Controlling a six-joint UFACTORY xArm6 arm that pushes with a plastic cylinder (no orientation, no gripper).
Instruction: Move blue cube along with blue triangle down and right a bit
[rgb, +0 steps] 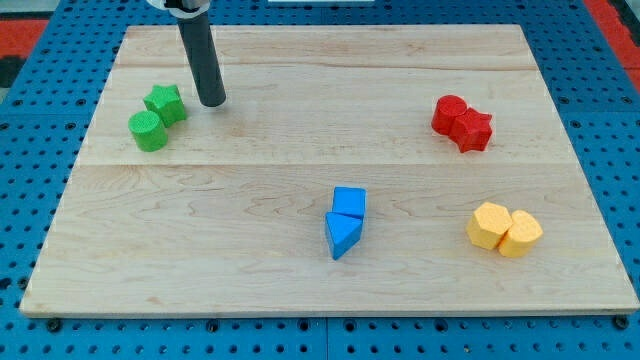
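Observation:
The blue cube sits just below the middle of the wooden board. The blue triangle touches it on the side toward the view's bottom. My tip rests on the board at the upper left, far from both blue blocks. It stands just right of the green star-shaped block.
A green cylinder touches the green star at the left. Two red blocks sit together at the upper right. Two yellow blocks sit together at the lower right. The board's edge runs along the view's bottom.

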